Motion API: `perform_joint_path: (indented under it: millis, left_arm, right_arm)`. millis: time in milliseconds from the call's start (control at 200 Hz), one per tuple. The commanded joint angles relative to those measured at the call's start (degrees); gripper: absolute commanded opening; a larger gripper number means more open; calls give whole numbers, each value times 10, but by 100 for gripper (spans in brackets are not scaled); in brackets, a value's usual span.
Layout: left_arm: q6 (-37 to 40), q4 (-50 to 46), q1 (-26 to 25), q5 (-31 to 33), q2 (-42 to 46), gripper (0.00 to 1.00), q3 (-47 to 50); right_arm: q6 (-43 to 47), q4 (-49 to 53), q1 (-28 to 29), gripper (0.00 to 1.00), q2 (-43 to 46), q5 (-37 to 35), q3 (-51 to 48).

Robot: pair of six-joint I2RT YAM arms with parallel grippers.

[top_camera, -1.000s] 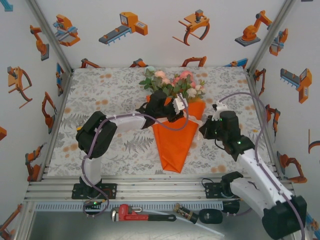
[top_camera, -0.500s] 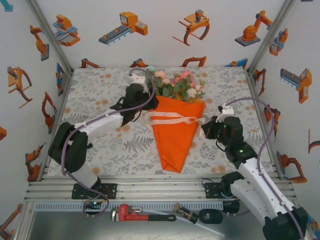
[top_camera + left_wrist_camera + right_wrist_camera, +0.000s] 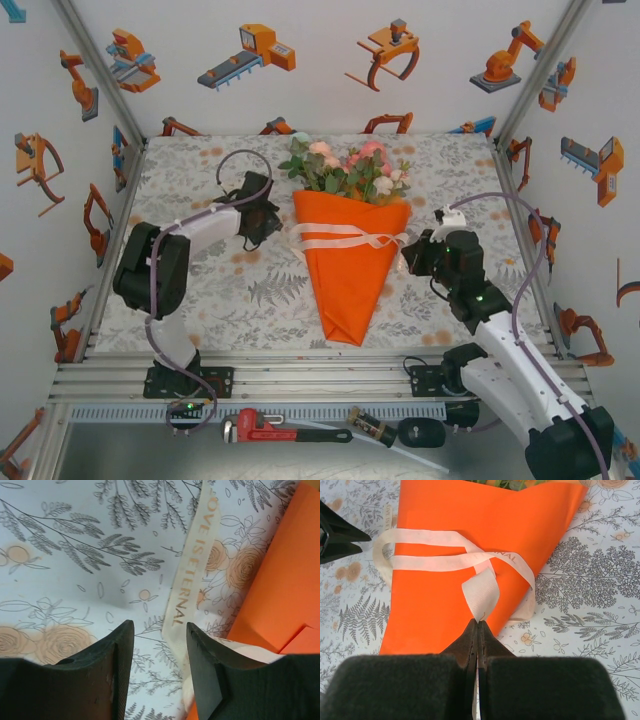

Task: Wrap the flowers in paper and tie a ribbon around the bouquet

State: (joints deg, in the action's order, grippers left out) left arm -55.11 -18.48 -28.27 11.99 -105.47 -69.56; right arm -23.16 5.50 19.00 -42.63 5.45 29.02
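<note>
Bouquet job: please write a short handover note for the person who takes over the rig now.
Left gripper: open, empty, over the floral tablecloth, left of the bright orange paper cone.
Right gripper: shut on one end of the long cream-white satin ribbon.
Pink and cream artificial flowers sit in that cone, lying mid-table.
Done: wrapping; ribbon looped around the cone.
Left: ribbon looks loose, probably needs tightening and tying.
</note>
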Motion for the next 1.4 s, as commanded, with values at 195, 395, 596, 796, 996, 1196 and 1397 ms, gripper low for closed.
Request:
perform_joint_path:
  millis: [195, 395, 596, 796, 996, 1196, 1397]
  left_arm:
    - [-37, -94, -17, 4, -52, 48, -77]
    - [-27, -138, -23, -18, -80, 49, -112]
    - [-31, -172, -29, -20, -105, 48, -136]
    - [-39, -187, -29, -11, -116, 39, -146]
    - [-49, -177, -25, -23, -114, 20, -134]
    - [-46, -159, -8, -17, -85, 0, -112]
    - [-25, -141, 42, 4, -15, 0, -70]
  right_arm:
    - [-9, -10, 5, 0, 11, -1, -2]
    - [-9, -7, 4, 0, 17, -4, -4]
    - [-10, -9, 5, 0, 19, -4, -5]
    - [-15, -2, 5, 0, 20, -18, 0]
    - [-21, 4, 4, 0, 26, -30, 7]
    - [-32, 21, 4, 0, 31, -72, 20]
    - [-66, 59, 1, 0, 55, -179, 28]
